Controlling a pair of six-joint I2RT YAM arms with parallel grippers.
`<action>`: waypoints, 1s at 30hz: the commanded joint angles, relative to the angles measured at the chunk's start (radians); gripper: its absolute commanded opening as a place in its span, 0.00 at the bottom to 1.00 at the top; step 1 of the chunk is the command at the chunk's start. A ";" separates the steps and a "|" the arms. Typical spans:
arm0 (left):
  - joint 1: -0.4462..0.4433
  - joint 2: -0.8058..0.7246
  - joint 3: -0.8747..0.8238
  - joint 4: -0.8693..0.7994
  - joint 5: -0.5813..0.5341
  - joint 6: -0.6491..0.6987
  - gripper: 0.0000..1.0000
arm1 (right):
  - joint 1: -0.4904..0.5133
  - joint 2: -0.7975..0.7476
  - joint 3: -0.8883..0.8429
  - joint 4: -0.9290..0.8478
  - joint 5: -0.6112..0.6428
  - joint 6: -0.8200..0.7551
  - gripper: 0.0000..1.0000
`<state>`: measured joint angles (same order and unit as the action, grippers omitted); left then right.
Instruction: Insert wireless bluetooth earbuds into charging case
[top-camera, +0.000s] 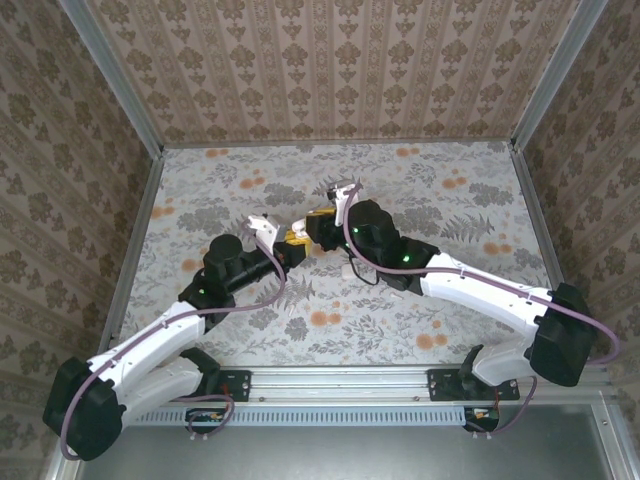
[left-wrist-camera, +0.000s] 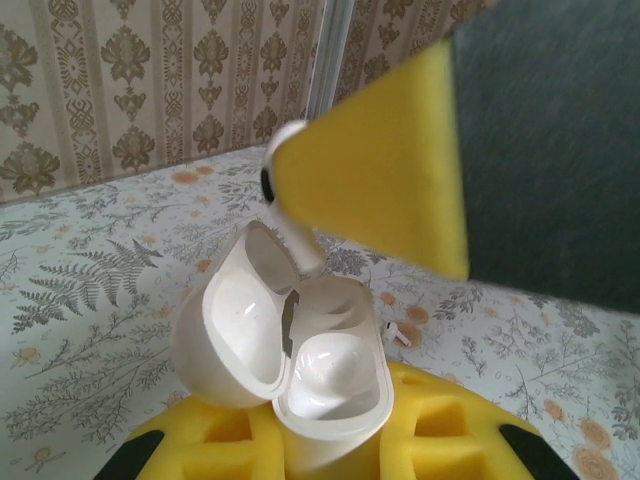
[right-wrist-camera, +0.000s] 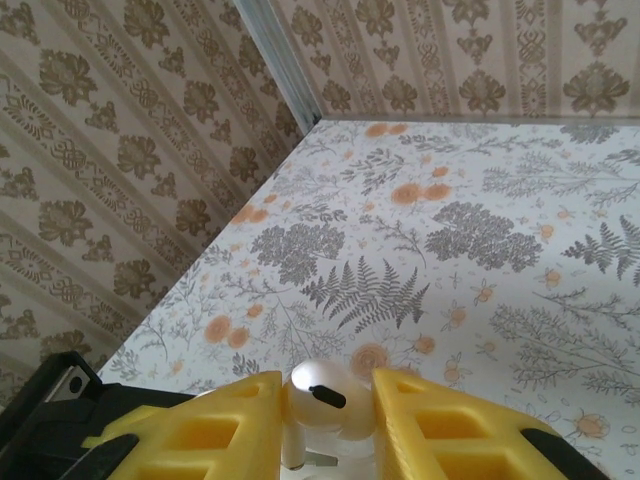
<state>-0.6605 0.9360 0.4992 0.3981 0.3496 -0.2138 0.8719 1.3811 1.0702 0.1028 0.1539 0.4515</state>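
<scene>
1. Pinched between the yellow pads of the right pincer (right-wrist-camera: 325, 425), one earbud (right-wrist-camera: 322, 398) hangs stem-down just above the open charging case (left-wrist-camera: 325, 375).
2. Below it, the left pincer (left-wrist-camera: 330, 455) clamps that case at its base, with the lid tipped back.
3. The step in hand looks like seating this earbud. The next move calls for lining the stem up with a well, then lowering gently.
4. A second earbud (left-wrist-camera: 398, 333) lies on the surface (left-wrist-camera: 90, 330) beyond.
</scene>
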 joint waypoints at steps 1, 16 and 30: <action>-0.008 -0.012 0.032 0.054 -0.019 -0.024 0.00 | 0.007 0.004 0.012 0.040 -0.031 0.023 0.28; -0.011 -0.018 0.033 0.077 -0.050 -0.035 0.00 | 0.028 0.004 -0.031 0.093 -0.065 0.009 0.27; -0.013 0.003 0.041 0.092 -0.067 -0.035 0.00 | 0.032 0.040 -0.051 0.136 -0.118 -0.011 0.27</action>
<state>-0.6636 0.9371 0.4992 0.4339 0.2760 -0.2329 0.8974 1.4029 1.0386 0.2100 0.0883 0.4603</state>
